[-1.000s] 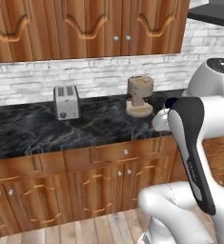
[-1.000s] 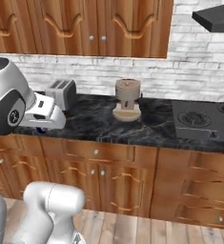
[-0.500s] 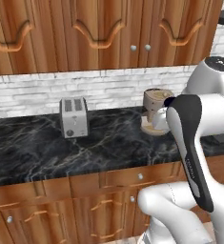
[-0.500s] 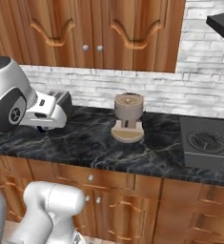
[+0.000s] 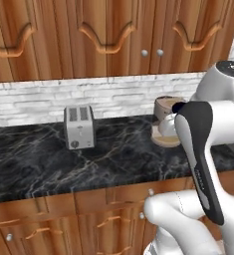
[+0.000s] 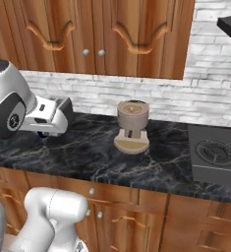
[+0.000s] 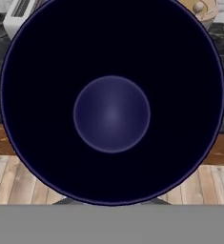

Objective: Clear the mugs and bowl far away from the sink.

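Observation:
A round bowl (image 7: 111, 114) hangs close in front of the hand camera, dark navy inside with a paler round bottom. It hides my fingertips and floats over the counter's front edge and the wooden floor. My gripper (image 6: 44, 118) sits at the end of the white forearm, low over the left part of the counter, shut on the bowl. In the left base view my own arm covers the hand. The sink and the mugs are out of view.
On the black marble counter (image 5: 113, 159) stand a silver toaster (image 5: 78, 127) and a tan wooden grinder-like stand (image 6: 132, 125). A black cooktop (image 6: 217, 155) lies at the right under a dark hood (image 6: 230, 22). Wooden cabinets hang above and stand below.
The whole scene has shifted and grown in both base views, so the base has driven along and nearer to the counter. The arm keeps the same pose.

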